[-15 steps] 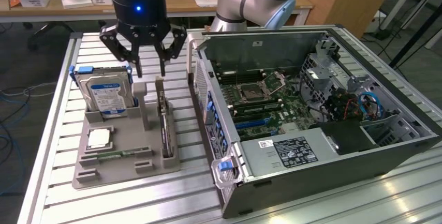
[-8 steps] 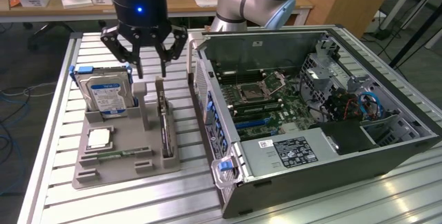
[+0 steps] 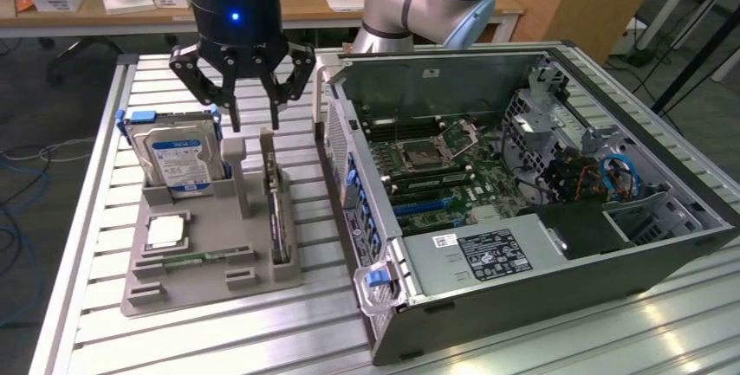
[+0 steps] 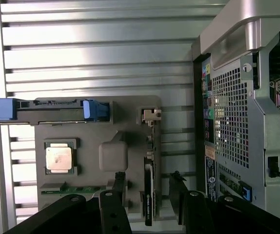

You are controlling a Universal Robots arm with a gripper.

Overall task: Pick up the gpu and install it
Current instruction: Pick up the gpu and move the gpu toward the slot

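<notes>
The gpu [image 3: 275, 206] is a thin dark card standing on edge in a slot of the grey holder tray [image 3: 197, 287], beside the open computer case [image 3: 521, 176]. In the wrist view the gpu [image 4: 149, 197] runs from between my fingers toward its silvery end bracket [image 4: 151, 115]. My gripper [image 3: 255, 122] hangs just above the card's far end, open and holding nothing. In the wrist view the gripper [image 4: 147, 176] has one finger on each side of the card, clear of it.
The tray also holds an upright silver hard drive with blue rails [image 3: 173, 154], a processor chip [image 3: 165, 232] and a green memory stick [image 3: 191, 260]. Inside the case lies the motherboard [image 3: 439, 163] with its blue slots. The case wall [image 4: 237, 97] stands close beside the tray.
</notes>
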